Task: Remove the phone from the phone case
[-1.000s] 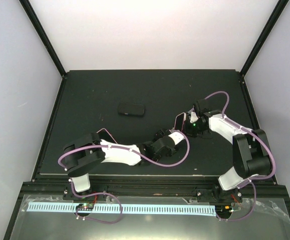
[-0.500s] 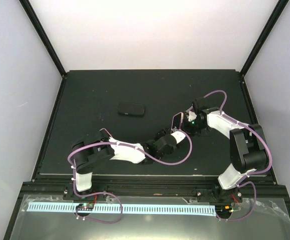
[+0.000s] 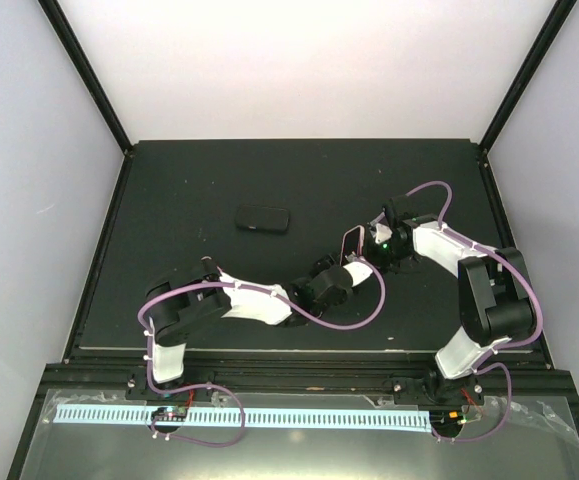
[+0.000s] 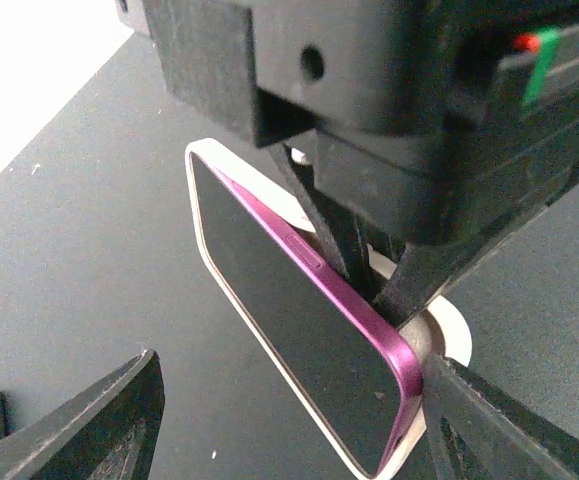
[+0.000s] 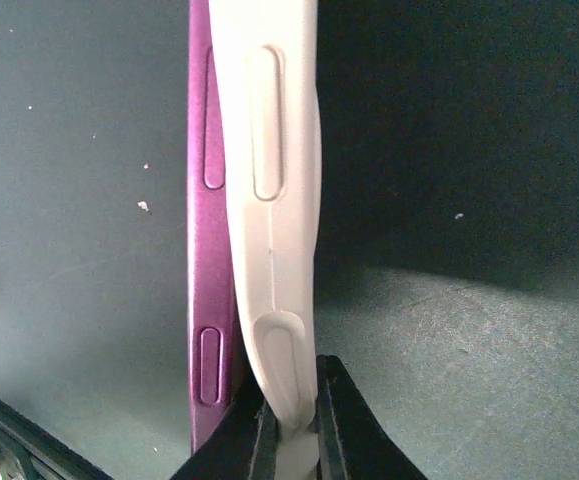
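Note:
A phone (image 4: 279,300) with a magenta frame and dark screen stands on its long edge over the black mat. Its white phone case (image 5: 274,200) is peeled away from the magenta side (image 5: 207,250) of the phone. My right gripper (image 5: 291,400) is shut on the case's rim, pinching the white edge between its fingers. My left gripper (image 4: 289,380) is open around the phone's lower end. Its right finger (image 4: 499,420) touches the phone's corner, while the left finger (image 4: 99,420) stands apart. From above, the phone (image 3: 352,242) sits between the left gripper (image 3: 347,262) and the right gripper (image 3: 369,246).
A small black oblong object (image 3: 262,219) lies on the mat (image 3: 169,200) to the left of the phone. Black frame posts and white walls border the mat. Purple cables loop from both arms near the phone.
My left arm has reached further toward the phone and its jaws have narrowed a little. The phone has shifted slightly left. The right gripper keeps its hold on the case.

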You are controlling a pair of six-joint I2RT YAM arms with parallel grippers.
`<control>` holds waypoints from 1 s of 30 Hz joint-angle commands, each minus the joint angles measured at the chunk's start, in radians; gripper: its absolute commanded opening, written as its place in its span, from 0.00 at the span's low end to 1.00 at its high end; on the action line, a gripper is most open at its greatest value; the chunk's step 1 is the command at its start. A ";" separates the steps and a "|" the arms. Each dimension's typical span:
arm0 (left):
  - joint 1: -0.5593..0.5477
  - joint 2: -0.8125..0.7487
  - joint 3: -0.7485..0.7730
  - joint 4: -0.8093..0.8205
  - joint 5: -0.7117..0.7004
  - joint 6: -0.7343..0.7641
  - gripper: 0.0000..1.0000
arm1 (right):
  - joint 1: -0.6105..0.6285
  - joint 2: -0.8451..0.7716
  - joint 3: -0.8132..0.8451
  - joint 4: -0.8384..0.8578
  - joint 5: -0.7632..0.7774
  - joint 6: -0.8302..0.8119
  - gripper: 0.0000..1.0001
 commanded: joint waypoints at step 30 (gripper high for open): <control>0.058 0.106 -0.032 0.197 -0.372 0.227 0.53 | 0.009 -0.026 -0.024 -0.005 -0.183 -0.067 0.01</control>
